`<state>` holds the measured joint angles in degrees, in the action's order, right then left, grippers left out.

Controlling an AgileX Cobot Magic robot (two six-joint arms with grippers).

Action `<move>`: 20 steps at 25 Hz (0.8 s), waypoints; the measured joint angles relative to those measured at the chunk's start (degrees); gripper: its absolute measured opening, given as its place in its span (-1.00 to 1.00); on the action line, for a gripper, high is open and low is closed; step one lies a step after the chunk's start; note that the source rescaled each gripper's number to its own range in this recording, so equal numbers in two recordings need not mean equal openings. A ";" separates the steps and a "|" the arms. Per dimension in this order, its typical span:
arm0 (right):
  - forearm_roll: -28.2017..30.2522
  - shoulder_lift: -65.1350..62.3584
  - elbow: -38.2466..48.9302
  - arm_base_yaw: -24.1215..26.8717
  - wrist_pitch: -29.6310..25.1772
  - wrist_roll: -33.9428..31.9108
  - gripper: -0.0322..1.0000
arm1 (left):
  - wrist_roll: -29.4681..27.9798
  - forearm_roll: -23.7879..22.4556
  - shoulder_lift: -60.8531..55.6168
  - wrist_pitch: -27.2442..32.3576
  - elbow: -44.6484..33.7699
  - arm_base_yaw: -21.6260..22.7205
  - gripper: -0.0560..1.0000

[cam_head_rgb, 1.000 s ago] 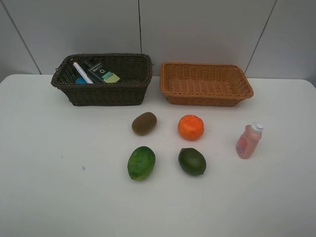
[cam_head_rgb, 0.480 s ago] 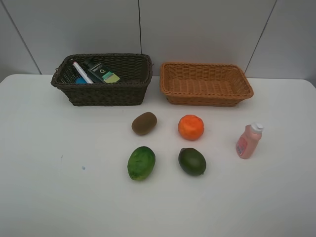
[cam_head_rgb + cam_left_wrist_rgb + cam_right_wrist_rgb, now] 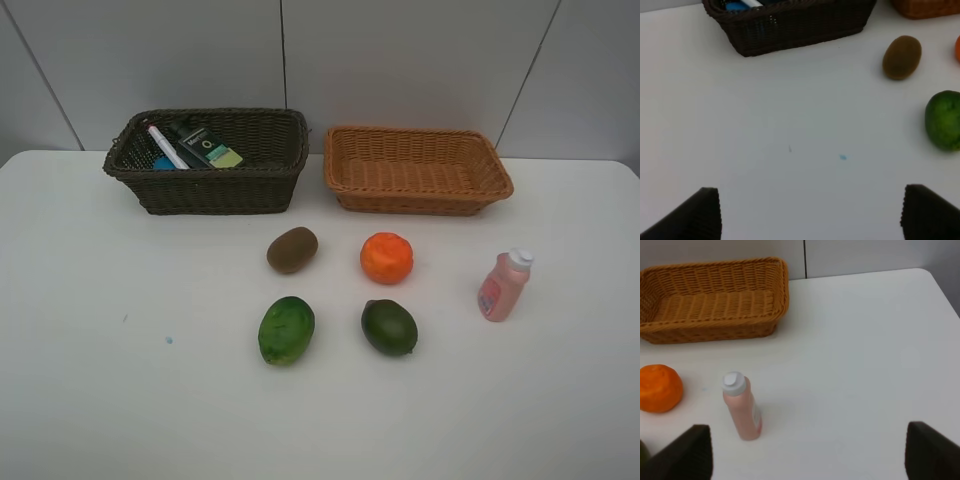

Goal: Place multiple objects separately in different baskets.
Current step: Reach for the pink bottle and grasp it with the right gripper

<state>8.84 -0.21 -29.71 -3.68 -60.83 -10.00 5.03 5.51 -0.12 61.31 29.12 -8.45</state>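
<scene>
Well, neither arm shows in the high view; only the wrist cameras show their fingers. The left gripper [image 3: 815,215] has its jaws wide apart and holds nothing, and the right gripper [image 3: 812,452] is the same.

If I read the table [image 3: 100,350] as a clock face, the dark brown basket [image 3: 205,190] sits at 11 o'clock, with the white marker [image 3: 165,146] and the dark green bottle [image 3: 203,145] already inside. The light basket [image 3: 420,203] at 1 o'clock holds nothing that I can see. Near the centre lie the kiwi [image 3: 292,249], the orange [image 3: 386,257], the light green fruit [image 3: 286,329] and the dark green fruit [image 3: 389,326], each apart from the others.

The small pink bottle [image 3: 503,285] stands upright at 3 o'clock, apart from the fruit. I think it is the next thing to take. It is on the right arm's side, in front of the right gripper, with its long axis vertical, so a grasp across its body seems suitable. Its basket, I guess the dark one, lies at 10 o'clock from it, across the middle.
</scene>
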 joint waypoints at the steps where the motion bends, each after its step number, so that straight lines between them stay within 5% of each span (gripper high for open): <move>1: 0.00 0.00 0.00 0.00 0.00 0.00 0.89 | 0.00 0.00 0.00 0.00 0.00 0.35 0.93; 11: 0.00 1.72 0.00 0.00 0.00 0.00 0.89 | 0.00 0.00 0.00 0.00 0.00 0.62 0.93; 20: -0.04 27.84 -0.50 0.00 0.20 0.00 0.89 | 0.00 0.00 0.00 -0.12 0.00 0.62 0.93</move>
<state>8.79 27.63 -30.21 -3.68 -60.62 -10.00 5.03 5.51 -0.12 61.20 29.12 -7.83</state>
